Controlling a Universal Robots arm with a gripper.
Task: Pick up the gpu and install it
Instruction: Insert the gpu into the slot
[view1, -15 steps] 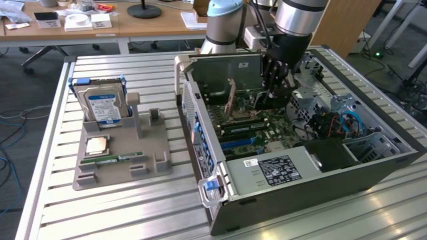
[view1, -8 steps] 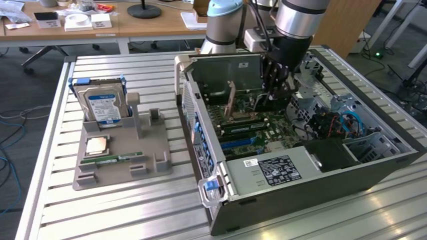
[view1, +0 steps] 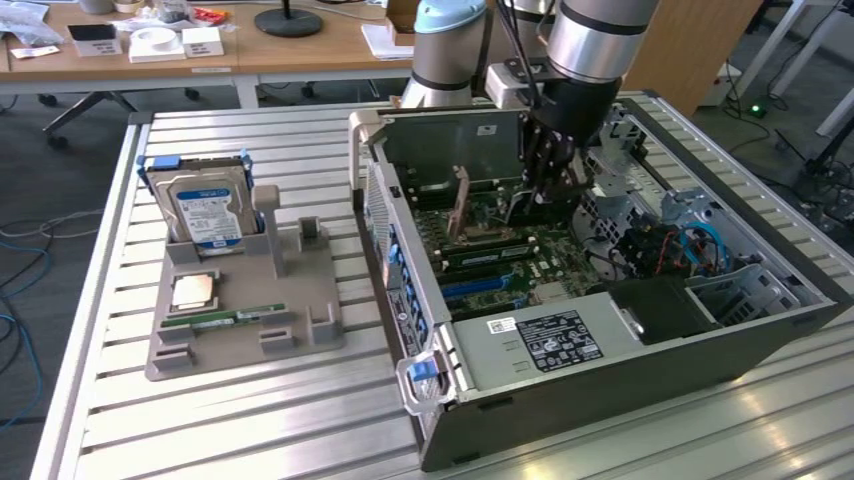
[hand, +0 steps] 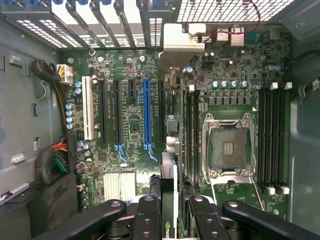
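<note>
My gripper (view1: 549, 188) reaches down into the open computer case (view1: 694, 345), over the motherboard. In the wrist view the gripper (hand: 172, 222) is shut on the gpu (hand: 170, 165). The card is seen edge-on, thin and dark with a green logo near the fingers (hand: 148, 217). Its silvery bracket (hand: 182, 39) points at the case's rear slot openings. The card hangs over the board between the long blue slot (hand: 146, 110) and the empty CPU socket (hand: 227, 145). Whether its lower edge touches a slot is hidden.
A grey holder (view1: 240, 310) stands on the slatted table at the exterior view's left. It carries an upright blue-labelled hard drive (view1: 207, 212), a CPU chip (view1: 196, 290) and a narrow green RAM stick (view1: 230, 318). Cable bundles (hand: 52, 160) and drive cages (view1: 667, 240) crowd the case's sides.
</note>
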